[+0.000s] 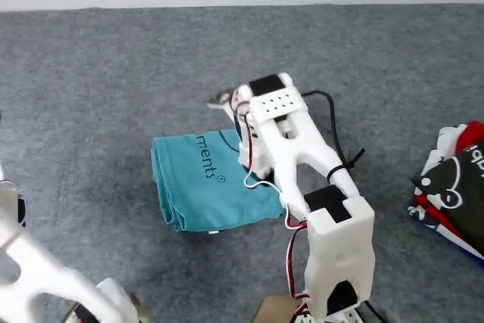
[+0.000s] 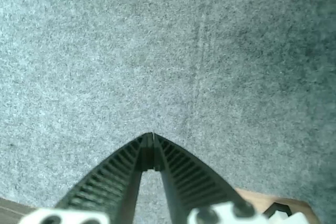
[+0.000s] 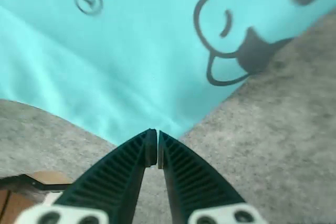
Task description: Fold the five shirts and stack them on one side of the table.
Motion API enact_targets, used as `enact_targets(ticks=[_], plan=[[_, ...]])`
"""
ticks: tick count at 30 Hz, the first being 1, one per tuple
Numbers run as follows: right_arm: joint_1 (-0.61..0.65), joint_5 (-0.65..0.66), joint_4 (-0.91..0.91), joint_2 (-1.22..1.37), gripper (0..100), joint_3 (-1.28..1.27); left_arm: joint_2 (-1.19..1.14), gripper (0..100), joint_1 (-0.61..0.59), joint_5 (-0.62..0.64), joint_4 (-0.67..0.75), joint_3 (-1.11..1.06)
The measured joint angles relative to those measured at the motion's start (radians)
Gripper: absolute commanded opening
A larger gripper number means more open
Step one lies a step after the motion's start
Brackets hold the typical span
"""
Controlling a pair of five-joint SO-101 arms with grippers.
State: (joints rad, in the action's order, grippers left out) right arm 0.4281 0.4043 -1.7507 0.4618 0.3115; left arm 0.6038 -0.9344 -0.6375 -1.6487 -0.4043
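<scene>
A teal shirt (image 1: 204,183) lies folded in the middle of the grey table, dark print on its top. My right arm stretches from the front edge over the shirt's right side. In the right wrist view, my right gripper (image 3: 153,144) is shut, its tips just above the grey cloth at a corner of the teal shirt (image 3: 131,61); I see nothing between the jaws. A pile of folded shirts (image 1: 454,183) in black, red and white sits at the right edge. My left gripper (image 2: 153,148) is shut over bare grey cloth, with its arm (image 1: 34,274) at the front left corner.
The grey table cover (image 1: 91,81) stretches open to the left and back of the teal shirt. A strip of wooden table edge (image 2: 273,205) shows close to my left gripper. Black and red cables (image 1: 333,145) run along the right arm.
</scene>
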Motion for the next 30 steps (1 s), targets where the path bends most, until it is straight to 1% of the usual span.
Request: enact_targets(ticks=[2, 5, 10, 14, 21, 25, 30], plan=[[0.002, -0.057, 0.000, -0.003, 11.3, 0.055, 0.000, 1, 0.000, 0.000, 0.000, 0.000], [0.002, -0.164, 0.000, -0.023, 21.2, 0.072, 0.000, 1, 0.000, 0.000, 0.000, 0.000], [0.002, -0.345, 0.000, -0.029, 27.8, 0.066, 0.000, 1, 0.000, 0.000, 0.000, 0.000], [0.000, -0.445, 0.000, -0.028, 31.1, 0.029, 0.000, 1, 0.000, 0.000, 0.000, 0.000], [0.002, -0.473, 0.000, 0.078, 31.0, 0.029, 0.000, 1, 0.000, 0.000, 0.000, 0.000], [0.029, -0.473, 0.000, 0.129, 31.0, 0.029, 0.000, 1, 0.000, 0.000, 0.000, 0.000], [0.046, -0.473, 0.028, 0.184, 31.0, 0.029, 0.000, 1, 0.000, 0.000, 0.041, 0.000]])
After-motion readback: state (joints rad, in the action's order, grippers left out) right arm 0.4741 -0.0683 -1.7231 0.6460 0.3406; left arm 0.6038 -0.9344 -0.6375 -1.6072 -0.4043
